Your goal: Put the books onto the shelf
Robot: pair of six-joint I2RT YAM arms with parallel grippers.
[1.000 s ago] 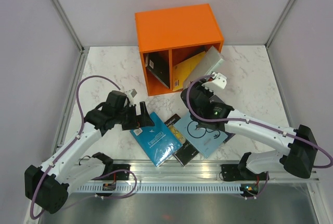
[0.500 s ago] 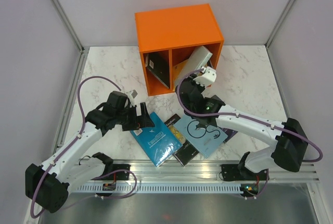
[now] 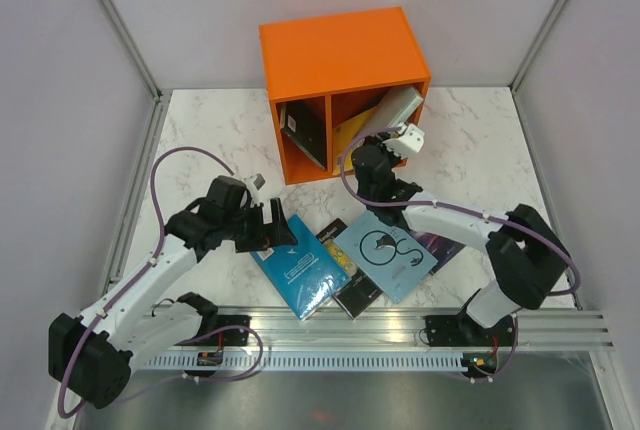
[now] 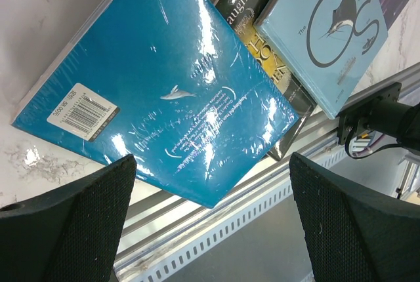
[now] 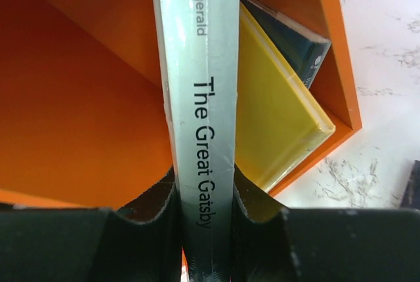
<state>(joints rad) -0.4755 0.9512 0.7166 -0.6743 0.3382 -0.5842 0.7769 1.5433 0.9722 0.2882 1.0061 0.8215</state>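
While my right gripper (image 3: 384, 140) clamps one end of a grey-green paperback (image 3: 397, 108), I see that book reaching, slanted, into the mouth of the right compartment of the orange shelf (image 3: 340, 50). From the right wrist camera, the jaws are closed on it from both sides. Its spine faces the lens and reads "The Great Gatsby". A yellow book (image 5: 279, 121) leans just beside it inside the compartment, and a dark navy book (image 5: 298, 42) stands behind that, against the orange side wall. The left compartment holds a tilted dark book (image 3: 303, 132).

My left gripper (image 3: 279, 227) hovers with its jaws spread wide and gripping nothing. It hangs over a teal book (image 3: 300, 272) that lies flat on the marble table (image 3: 200, 140), barcode up. A black-covered book (image 3: 347, 268) lies against the teal one and partly under a light blue book (image 3: 385, 248). A purple-galaxy cover (image 3: 440, 243) peeks from beneath the light blue one's right edge. These four lie near the front rail (image 3: 400, 335), well apart from the shelf.
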